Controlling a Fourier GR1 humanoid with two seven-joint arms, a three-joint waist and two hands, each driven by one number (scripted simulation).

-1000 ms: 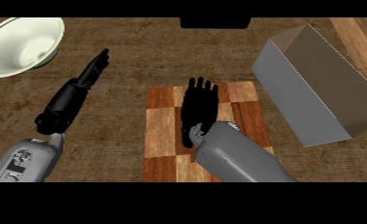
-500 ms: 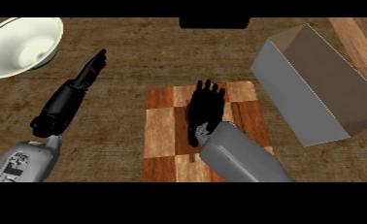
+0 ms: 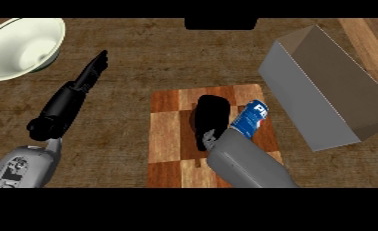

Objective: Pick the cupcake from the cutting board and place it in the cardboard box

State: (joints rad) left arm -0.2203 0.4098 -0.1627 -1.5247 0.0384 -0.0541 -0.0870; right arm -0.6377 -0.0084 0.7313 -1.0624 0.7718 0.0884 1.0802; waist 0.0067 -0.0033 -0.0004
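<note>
A checkered wooden cutting board (image 3: 171,125) lies at the centre of the counter. Over its upper middle my right hand (image 3: 210,117) is curled, with its back to the view. Pressed against that hand's right side is a soda can (image 3: 251,117), seen as a tilted blue item with white markings; the hand covers its left part. The open cardboard box (image 3: 332,80), grey outside and brown inside, lies tipped at the board's right. My left hand (image 3: 87,74) rests on the counter at the left with straight fingers, far from the board.
A white bowl (image 3: 26,45) sits at the far left corner. A black object (image 3: 220,23) shows at the top edge. A light wooden strip (image 3: 362,32) runs behind the box. Bare brown counter lies between the left arm and the board.
My right hand's fingers, stretched out over the board before, have curled in. The blue soda can, hidden earlier, now shows at the hand's right side. The left arm has not moved.
</note>
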